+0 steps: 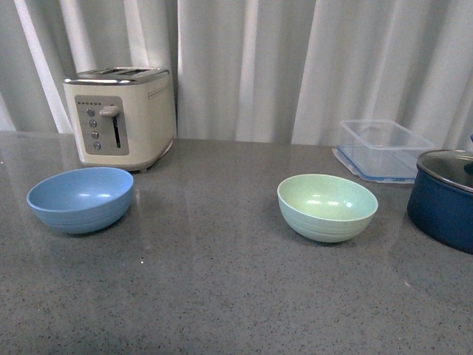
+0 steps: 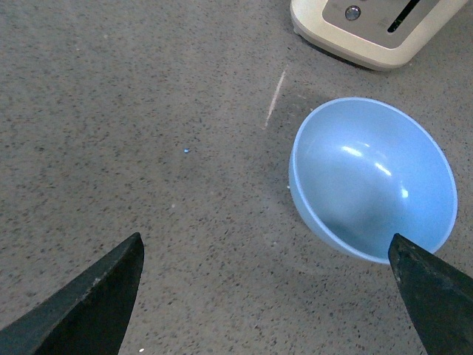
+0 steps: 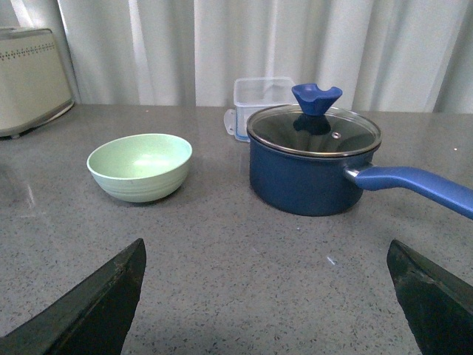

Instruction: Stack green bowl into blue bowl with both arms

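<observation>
bowls sit well apart on the grey counter [image 1: 222, 296], both upright and empty. blue bowl [image 1: 80, 198] is toward the robot's left, just in front of the cream toaster [image 1: 120, 115]. green bowl [image 1: 327, 207] is toward the right, w/ a navy lidded pot [image 1: 447, 196] beside it and a clear plastic tub [image 1: 384, 148] behind. neither arm shows in the front view, and nothing touches either bowl.

left gripper [image 2: 264, 238] hangs above the counter looking down. its fingers [image 2: 89, 310] are spread wide w/ nothing btwn them, and the blue bowl lies off to one side of the gap, near one fingertip. right gripper [image 3: 266, 242] sits low, fingers likewise spread wide and empty, w/ the green bowl ahead of it and the pot next to that.

layout prob explains the two-arm split: each bowl lies on its own arm's side. my read is that the task is at its start, stacking not begun. next step likely calls for the right arm to take the green bowl by its rim and carry it across, w/ the left steadying the blue one. risks: the thin rim slipping, or clipping the pot handle [image 3: 414, 181] on approach.
</observation>
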### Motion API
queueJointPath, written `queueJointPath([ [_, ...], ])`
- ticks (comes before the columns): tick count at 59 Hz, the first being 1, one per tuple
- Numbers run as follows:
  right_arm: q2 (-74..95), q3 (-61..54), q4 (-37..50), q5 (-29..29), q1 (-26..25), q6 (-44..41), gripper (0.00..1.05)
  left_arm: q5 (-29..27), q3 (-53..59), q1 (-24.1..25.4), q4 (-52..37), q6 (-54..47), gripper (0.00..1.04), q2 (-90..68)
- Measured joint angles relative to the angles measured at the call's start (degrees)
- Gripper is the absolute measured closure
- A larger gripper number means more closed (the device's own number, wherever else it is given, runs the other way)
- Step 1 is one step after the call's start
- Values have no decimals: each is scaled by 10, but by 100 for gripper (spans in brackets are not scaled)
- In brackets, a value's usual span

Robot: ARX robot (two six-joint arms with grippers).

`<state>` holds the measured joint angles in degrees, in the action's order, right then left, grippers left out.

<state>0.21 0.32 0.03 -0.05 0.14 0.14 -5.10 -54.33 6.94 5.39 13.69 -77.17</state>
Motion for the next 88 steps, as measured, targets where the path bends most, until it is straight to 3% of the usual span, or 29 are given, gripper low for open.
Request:
queueJointPath([
  [47, 0, 0, 0, 0, 0, 0, 10, 11, -228, -57, 99, 136, 7, -284],
  [58, 0, 0, 0, 0, 0, 0, 10, 12, -262, -57, 130, 150, 44, -321],
  [66, 0, 0, 0, 0, 0, 0, 10, 23, -283, -57, 149, 158, 78, -324],
  [73, 0, 0, 0, 0, 0, 0, 10, 35, -289, -57, 153, 162, 96, -324],
  [76, 0, 0, 0, 0, 0, 0, 10, 42, -292, -58, 156, 165, 102, -323],
  [88, 0, 0, 0, 0, 0, 0, 10, 68, -294, -74, 157, 167, 101, -289],
])
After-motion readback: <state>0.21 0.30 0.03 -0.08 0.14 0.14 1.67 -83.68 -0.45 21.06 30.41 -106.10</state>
